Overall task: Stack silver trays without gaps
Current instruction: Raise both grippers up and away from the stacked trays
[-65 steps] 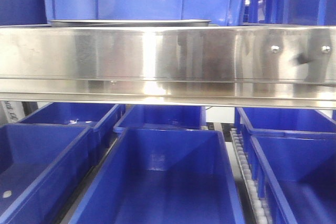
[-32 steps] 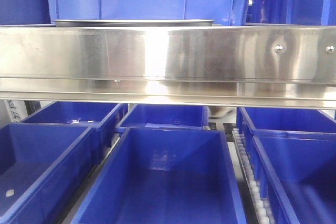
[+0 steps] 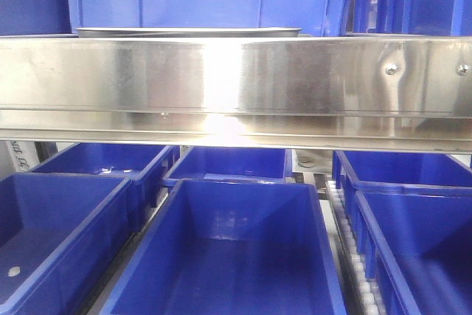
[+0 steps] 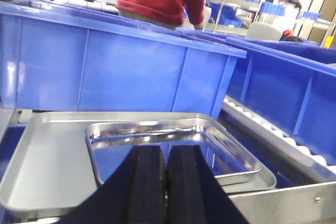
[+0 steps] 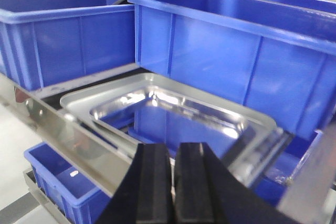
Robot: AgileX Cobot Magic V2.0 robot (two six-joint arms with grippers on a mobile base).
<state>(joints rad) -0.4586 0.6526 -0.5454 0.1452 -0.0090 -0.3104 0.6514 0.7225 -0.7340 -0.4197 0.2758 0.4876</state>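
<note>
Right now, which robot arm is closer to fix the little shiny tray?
Probably the left. The left gripper, shut, points straight at the small silver tray inside the large tray. The right gripper, also shut, has the steel rail between it and them.

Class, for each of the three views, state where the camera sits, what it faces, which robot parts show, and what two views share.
Front view: low, facing the steel shelf rail and blue bins; no robot parts.
Left wrist: behind the shut left pincer, facing the silver trays.
Right wrist: behind the shut right pincer, facing the trays.
Shared: both wrist views show the trays.
</note>
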